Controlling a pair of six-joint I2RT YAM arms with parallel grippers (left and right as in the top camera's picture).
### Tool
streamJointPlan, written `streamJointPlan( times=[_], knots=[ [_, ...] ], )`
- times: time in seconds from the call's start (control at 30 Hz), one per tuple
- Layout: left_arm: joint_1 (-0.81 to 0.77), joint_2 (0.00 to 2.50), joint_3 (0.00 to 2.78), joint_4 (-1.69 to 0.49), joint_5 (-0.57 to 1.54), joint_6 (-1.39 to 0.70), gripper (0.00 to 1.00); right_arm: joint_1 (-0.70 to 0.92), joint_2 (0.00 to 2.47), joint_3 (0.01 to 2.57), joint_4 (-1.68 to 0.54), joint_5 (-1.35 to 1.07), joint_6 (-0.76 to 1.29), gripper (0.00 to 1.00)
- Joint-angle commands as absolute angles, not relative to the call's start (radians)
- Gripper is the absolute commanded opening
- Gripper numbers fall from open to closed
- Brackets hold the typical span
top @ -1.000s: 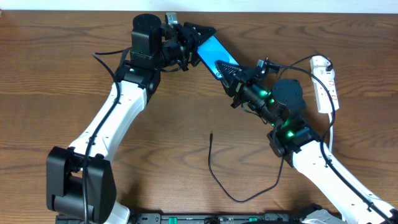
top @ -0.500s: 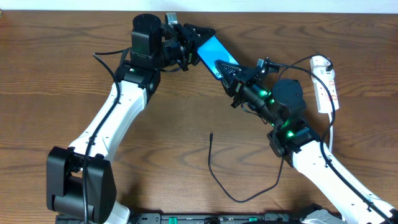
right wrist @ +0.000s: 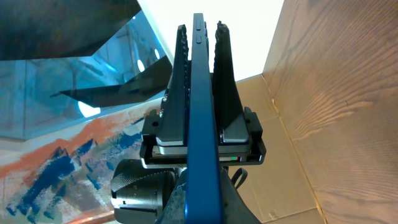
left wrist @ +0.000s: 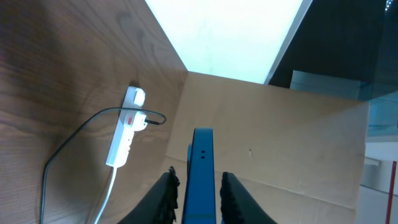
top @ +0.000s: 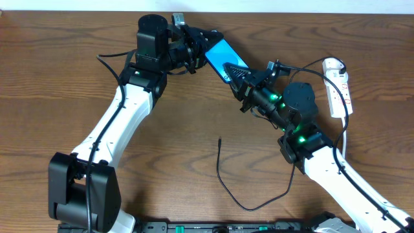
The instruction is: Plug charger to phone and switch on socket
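Steadying the phone (top: 220, 52) above the bench's far middle seems the step in hand, with the right tool (top: 236, 73) clamped on its near-right end and the left tool (left wrist: 198, 190) narrowly flanking its far-left end, grip uncertain, so fetching the charger (top: 223, 175) lying nearer calls for freeing one tool.

Brown wood-grain table (top: 52, 84); cardboard panel (left wrist: 280, 137) beyond; bright white light.

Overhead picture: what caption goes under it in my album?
Right claw holds the phone, left claw around its other end; charger lies loose.
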State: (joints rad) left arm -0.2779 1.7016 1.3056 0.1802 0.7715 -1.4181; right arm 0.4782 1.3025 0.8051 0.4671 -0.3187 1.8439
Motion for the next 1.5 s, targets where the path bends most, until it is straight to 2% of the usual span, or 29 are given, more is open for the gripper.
streamJointPlan(
  times=[0.0,0.07,0.23,0.67,0.83,1.03,1.1,1.37,1.47],
  knots=[
    [-0.278,1.672,1.328,0.181,0.770,-1.416,0.19,0.486,1.302,0.821,0.476,-0.320,1.816,0.01],
    [-0.278,1.672,1.328,0.181,0.770,-1.416,0.19,0.486,1.302,0.821,0.475,-0.320,1.816,0.01],
    [-0.278,1.672,1.328,0.181,0.770,-1.416,0.08,0.486,1.302,0.821,0.475,-0.320,1.816,0.01],
    [-0.278,1.672,1.328,0.181,0.770,-1.416,0.07,0.486,1.303,0.821,0.475,-0.320,1.816,0.01],
    [-0.278,1.672,1.328,0.182,0.773,-1.416,0.08,0.486,1.304,0.821,0.475,-0.320,1.816,0.25],
    [-0.278,1.672,1.328,0.182,0.774,-1.420,0.07,0.486,1.304,0.821,0.476,-0.320,1.816,0.69],
    [-0.278,1.672,1.328,0.182,0.774,-1.420,0.07,0.486,1.304,0.821,0.476,-0.320,1.816,0.78],
    [-0.277,1.672,1.328,0.182,0.773,-1.420,0.07,0.486,1.304,0.821,0.475,-0.320,1.816,0.97],
    [-0.268,1.672,1.328,0.182,0.774,-1.419,0.07,0.486,1.304,0.821,0.475,-0.320,1.815,0.99]
  ],
)
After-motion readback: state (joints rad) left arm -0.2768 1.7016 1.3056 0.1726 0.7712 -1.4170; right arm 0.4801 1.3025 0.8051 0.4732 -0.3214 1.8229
